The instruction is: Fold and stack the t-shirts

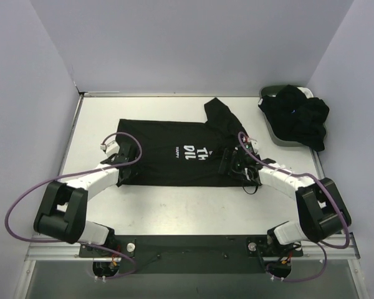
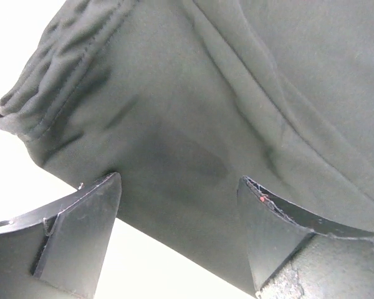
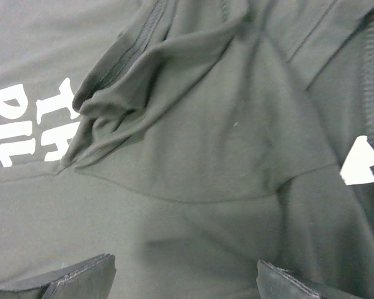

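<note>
Left pincer (image 2: 179,187) and right pincer (image 3: 186,265) both stand wide open at the left and right ends of the black shirt (image 1: 156,168) spread on the table (image 1: 174,208), so I fear uneven bites could drag it crooked.

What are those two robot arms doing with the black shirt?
They are getting ready to fold it. The black t-shirt with white letters lies spread on the table, a bit rumpled on its right side. The left gripper is at its left edge and the right gripper is over its right side. Both have their fingers open and grip nothing yet. More dark clothes are piled on the basket in the far right corner.
</note>
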Motion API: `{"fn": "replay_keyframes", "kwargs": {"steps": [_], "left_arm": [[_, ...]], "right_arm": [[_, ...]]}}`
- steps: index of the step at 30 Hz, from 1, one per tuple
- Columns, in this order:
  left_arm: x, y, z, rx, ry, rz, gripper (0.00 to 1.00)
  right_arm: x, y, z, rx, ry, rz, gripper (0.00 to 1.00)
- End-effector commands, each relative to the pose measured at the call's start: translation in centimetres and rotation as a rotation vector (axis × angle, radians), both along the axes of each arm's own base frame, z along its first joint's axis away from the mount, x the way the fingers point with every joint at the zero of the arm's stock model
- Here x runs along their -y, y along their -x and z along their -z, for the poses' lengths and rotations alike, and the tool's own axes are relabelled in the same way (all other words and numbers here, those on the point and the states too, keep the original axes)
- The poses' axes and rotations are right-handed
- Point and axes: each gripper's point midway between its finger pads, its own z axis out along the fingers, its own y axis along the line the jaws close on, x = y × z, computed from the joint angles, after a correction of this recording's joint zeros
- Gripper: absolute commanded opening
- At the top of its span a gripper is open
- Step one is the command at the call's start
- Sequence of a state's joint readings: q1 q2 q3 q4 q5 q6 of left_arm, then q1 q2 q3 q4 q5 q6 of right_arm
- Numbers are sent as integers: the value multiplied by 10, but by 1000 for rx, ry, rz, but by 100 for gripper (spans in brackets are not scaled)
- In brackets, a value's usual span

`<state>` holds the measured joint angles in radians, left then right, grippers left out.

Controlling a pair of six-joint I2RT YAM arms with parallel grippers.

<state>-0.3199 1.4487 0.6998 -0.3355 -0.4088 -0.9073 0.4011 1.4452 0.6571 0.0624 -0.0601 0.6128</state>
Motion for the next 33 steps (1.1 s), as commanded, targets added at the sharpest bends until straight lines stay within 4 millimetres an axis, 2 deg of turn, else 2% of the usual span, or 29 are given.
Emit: {"fn": "replay_keyframes", "kwargs": {"steps": [1, 3, 4, 5, 8, 9, 11, 12, 14, 15, 17, 18, 20, 23, 25, 27, 28, 29, 30, 31, 33], "left_arm": [[-2, 54, 22, -119, 51, -8, 85], [-2, 67, 24, -123, 79, -30, 81], [1, 70, 19, -103, 94, -26, 80], [0, 80, 23, -122, 95, -24, 79], [-1, 92, 16, -97, 111, -36, 79], [-2, 99, 18, -103, 117, -42, 79], [-2, 104, 7, -78, 134, -36, 79], [-2, 106, 2, -67, 139, -28, 79], [0, 104, -13, -9, 157, -14, 79], [2, 98, -24, 24, 165, -4, 79], [6, 92, -40, 59, 178, 13, 79], [10, 87, -47, 71, 185, 31, 79], [20, 74, -62, 90, 196, 58, 79], [45, 57, -76, 115, 215, 108, 79], [70, 54, -71, 91, 224, 164, 79], [95, 42, -78, 111, 244, 203, 79], [111, 47, -66, 63, 223, 245, 79], [127, 38, -74, 92, 241, 272, 79], [138, 37, -72, 86, 242, 297, 79], [155, 39, -61, 62, 235, 333, 79], [177, 34, -65, 70, 250, 364, 79]], "right_arm": [[25, 49, 15, -107, 69, 57, 100], [25, 57, 11, -95, 50, 67, 100], [30, 63, 12, -95, 74, 78, 99], [33, 71, 15, -105, 83, 81, 99], [39, 84, 12, -103, 90, 103, 99], [37, 84, 5, -80, 73, 104, 99], [41, 93, 1, -80, 97, 102, 99], [41, 92, -9, -47, 92, 104, 99], [48, 97, -18, -22, 134, 107, 99], [44, 90, -34, 24, 111, 108, 99], [44, 90, -48, 40, 113, 94, 99], [40, 84, -64, 70, 99, 86, 99], [43, 86, -75, 71, 134, 70, 99], [52, 81, -88, 92, 194, 78, 99], [61, 79, -88, 82, 235, 95, 99], [68, 79, -84, 58, 264, 106, 99], [77, 80, -79, 37, 278, 134, 99], [81, 81, -77, 24, 279, 145, 99], [88, 82, -74, 15, 280, 165, 96], [97, 83, -71, -7, 266, 205, 93], [108, 87, -65, -30, 254, 235, 84]]}}
